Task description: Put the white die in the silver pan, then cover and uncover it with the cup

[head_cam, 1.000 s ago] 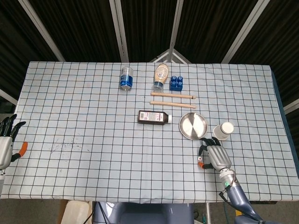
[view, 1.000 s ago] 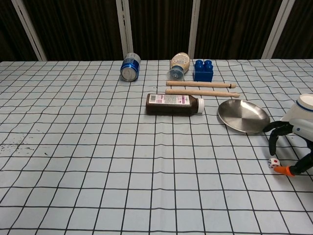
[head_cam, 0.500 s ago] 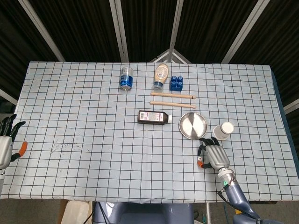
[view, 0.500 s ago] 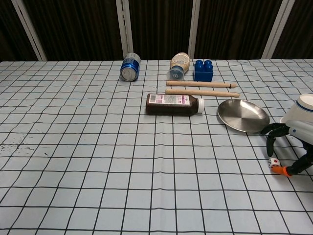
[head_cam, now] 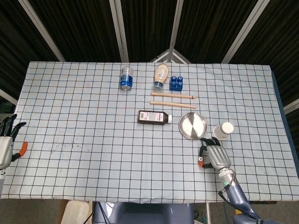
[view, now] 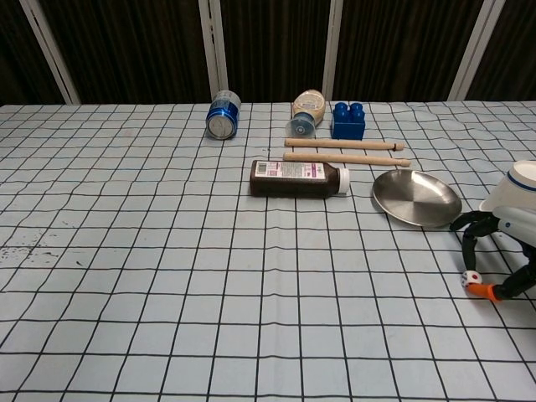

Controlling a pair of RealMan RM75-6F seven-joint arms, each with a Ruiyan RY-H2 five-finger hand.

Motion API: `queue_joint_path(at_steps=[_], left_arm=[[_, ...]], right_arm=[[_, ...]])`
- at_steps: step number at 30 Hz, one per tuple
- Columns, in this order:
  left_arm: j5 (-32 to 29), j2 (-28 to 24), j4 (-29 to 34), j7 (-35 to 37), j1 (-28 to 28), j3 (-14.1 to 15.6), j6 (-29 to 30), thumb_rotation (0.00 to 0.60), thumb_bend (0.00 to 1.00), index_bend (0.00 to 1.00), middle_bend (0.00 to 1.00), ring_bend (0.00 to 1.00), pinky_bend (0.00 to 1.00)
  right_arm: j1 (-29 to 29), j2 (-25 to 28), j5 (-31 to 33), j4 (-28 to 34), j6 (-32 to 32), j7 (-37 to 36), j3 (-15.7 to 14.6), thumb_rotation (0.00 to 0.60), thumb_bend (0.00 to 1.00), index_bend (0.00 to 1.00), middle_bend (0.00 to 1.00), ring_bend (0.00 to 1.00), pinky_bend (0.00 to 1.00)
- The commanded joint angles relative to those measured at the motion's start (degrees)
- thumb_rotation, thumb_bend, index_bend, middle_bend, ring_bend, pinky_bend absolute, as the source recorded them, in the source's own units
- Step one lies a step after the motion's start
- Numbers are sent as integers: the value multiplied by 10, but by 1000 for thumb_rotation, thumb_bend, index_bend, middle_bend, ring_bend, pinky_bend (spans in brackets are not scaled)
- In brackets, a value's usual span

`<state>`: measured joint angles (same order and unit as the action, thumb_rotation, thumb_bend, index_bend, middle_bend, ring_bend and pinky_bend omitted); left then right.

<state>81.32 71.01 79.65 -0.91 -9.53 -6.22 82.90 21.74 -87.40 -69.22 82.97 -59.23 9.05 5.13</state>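
The white die sits low at the cloth in front of the silver pan, caught between the orange-tipped thumb and a curled finger of my right hand. In the head view the die shows just above the orange thumb tip. The white cup stands just right of the pan, right behind that hand. My left hand hangs off the table's left edge with its fingers apart and nothing in it.
A dark brown bottle lies left of the pan. Behind it lie two wooden sticks, a blue can, a tan bottle and a blue block. Checked cloth covers the table.
My right hand's fingers have drawn in around the die, and the die has shifted slightly to the right with them. The left hand is still.
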Motion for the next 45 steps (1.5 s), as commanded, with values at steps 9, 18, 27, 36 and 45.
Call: queue_joint_path(at_steps=[9, 18, 27, 36, 45], left_arm=[[-1, -1, 3, -2, 0, 0, -2, 600, 548, 201, 0, 0, 98], [-2, -5, 6, 4, 2, -1, 1, 600, 548, 202, 0, 0, 98], [0, -10, 9, 13, 4, -1, 6, 600, 548, 202, 0, 0, 98], [-2, -11, 9, 18, 5, -2, 5, 600, 548, 202, 0, 0, 98], [-14, -13, 8, 20, 6, -8, 4, 600, 548, 203, 0, 0, 98]], right_arm=[[-1, 7, -6, 10, -8, 4, -3, 600, 367, 609, 193, 158, 0], [-12, 54, -31, 91, -61, 42, 0, 600, 373, 609, 193, 158, 0], [9, 77, -39, 149, -65, 83, 23, 600, 374, 609, 193, 158, 0], [78, 72, 37, 112, 7, 121, 82, 600, 378, 609, 193, 162, 0], [156, 44, 116, -4, 107, 112, 124, 600, 382, 609, 193, 164, 0]])
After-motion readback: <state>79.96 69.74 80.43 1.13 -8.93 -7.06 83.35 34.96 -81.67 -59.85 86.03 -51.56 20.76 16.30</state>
